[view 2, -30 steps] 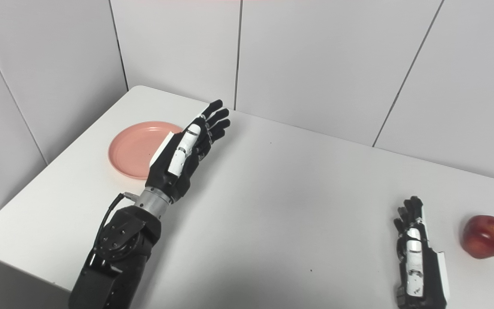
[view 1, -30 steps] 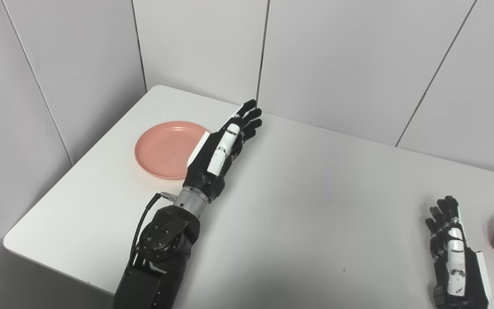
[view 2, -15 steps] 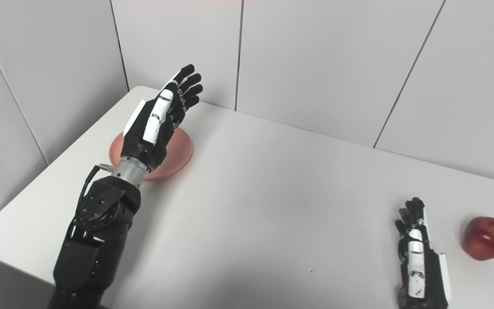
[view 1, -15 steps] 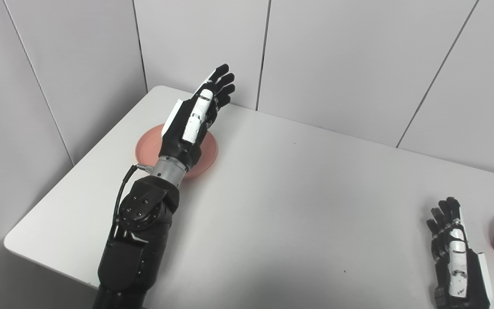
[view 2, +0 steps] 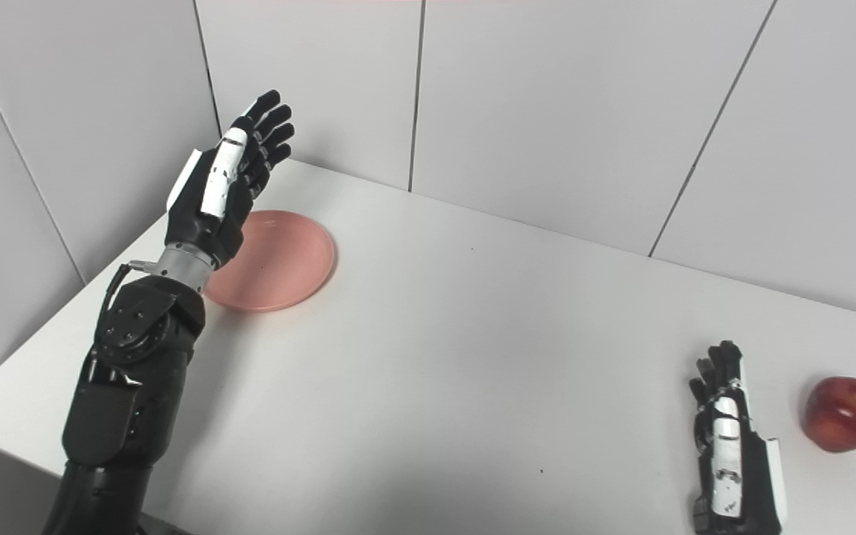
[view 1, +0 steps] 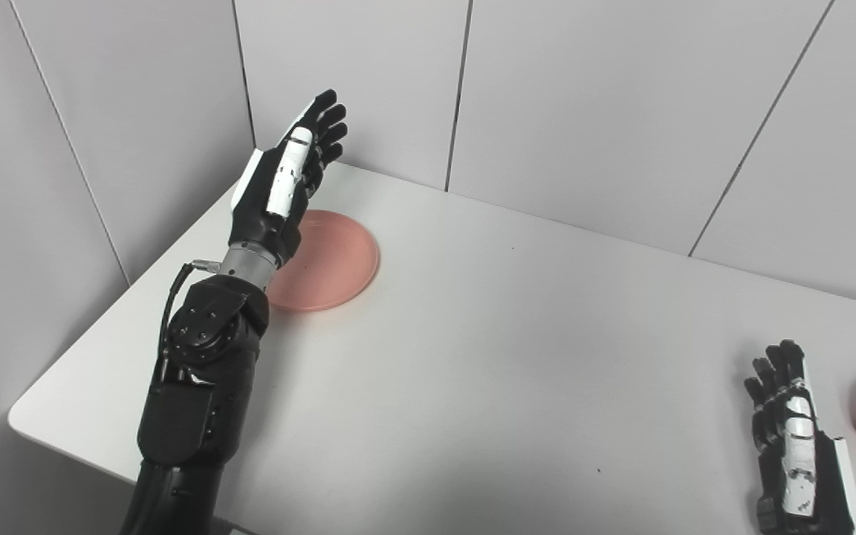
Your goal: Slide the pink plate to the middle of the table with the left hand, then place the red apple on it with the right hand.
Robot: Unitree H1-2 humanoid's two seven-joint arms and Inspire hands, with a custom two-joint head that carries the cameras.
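Nearest to me, my right hand [view 2: 733,453] lies low at the near right of the white bench [view 2: 472,357], palm turned on edge, fingers [view 2: 718,371] extended and loosely apart, holding nothing. Just beyond it to the right sits the red apple [view 2: 844,413], near the bench's right edge and apart from the hand; in the left eye view the apple is cut by the picture's border.

Further out on the left, my left arm [view 1: 201,371] rises from the near left corner of the bench. The pink plate [view 1: 331,260] rests flat toward the far left of the bench, well apart from the apple, with my wrist overlapping its left side from where I look.

Farthest, my left hand [view 1: 279,186] is raised above the plate's left edge, fingers [view 1: 328,126] straight, slightly spread, pointing up toward the back wall, gripping nothing. I see no contact between this hand and the plate.
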